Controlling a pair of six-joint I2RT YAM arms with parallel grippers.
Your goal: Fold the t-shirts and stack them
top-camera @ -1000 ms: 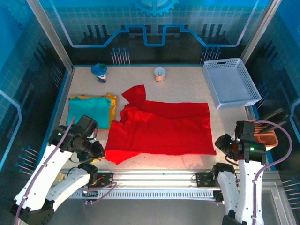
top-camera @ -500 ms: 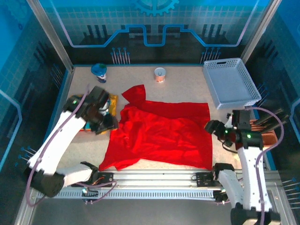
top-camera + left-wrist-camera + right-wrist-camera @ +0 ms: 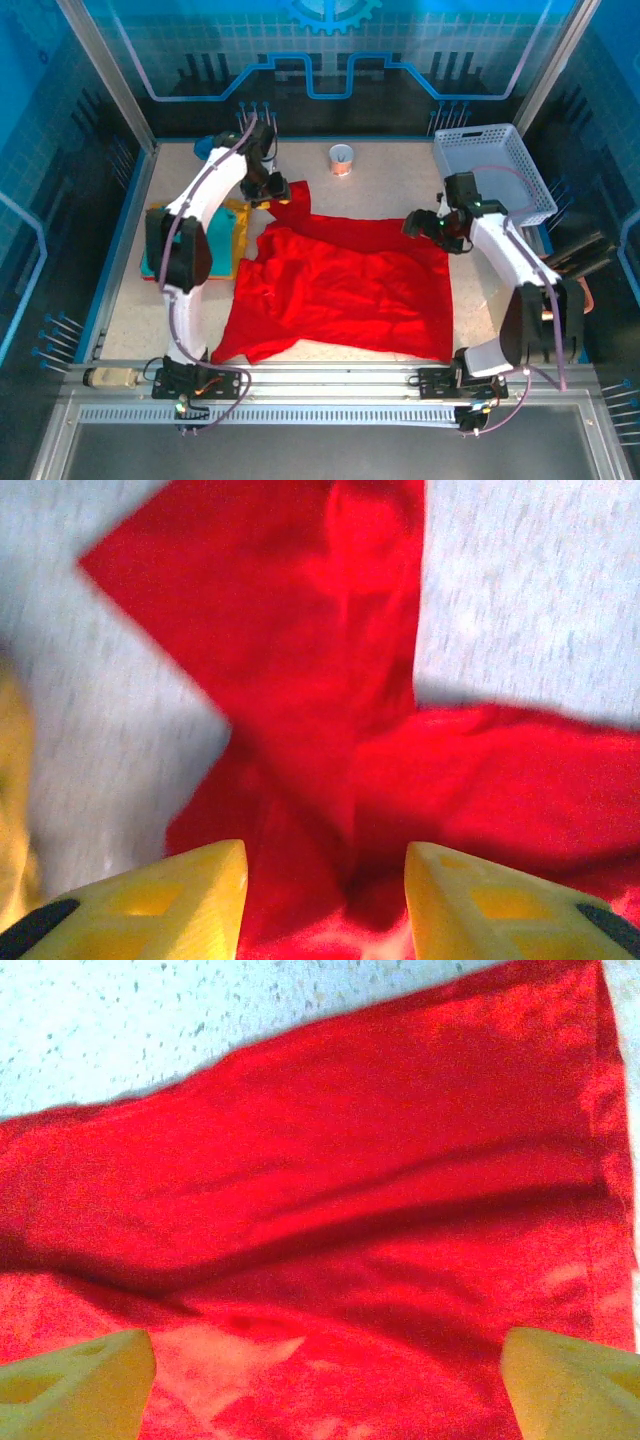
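**Two open claws over the red shirt: a crooked fold is the danger**

The red t-shirt [image 3: 350, 285] lies spread across the middle of the worktop [image 3: 390, 190], creased and not square. One sleeve [image 3: 290, 200] juts toward the far edge, and the near left corner is rumpled. If I close where I am, I think the fold could come out skewed. My left claw [image 3: 263, 188] is over the sleeve, while my right claw [image 3: 422, 226] is over the far right part of the body, so the two grips would not match. A shallow pinch could also catch just a wrinkle, and the cloth might slip out on the lift. My left arm reaches across the teal t-shirt [image 3: 215, 235] lying on the yellow-orange t-shirt [image 3: 240, 215] beside the red one, and a low sweep there could disturb that pile.

In its wrist view my left claw [image 3: 325, 900] is spread moderately, with the sleeve's red cloth in the gap and nothing gripped. My right claw [image 3: 320, 1390] is spread very wide over red fabric near the hem, also holding nothing. Neither claw's tips touch the cloth.
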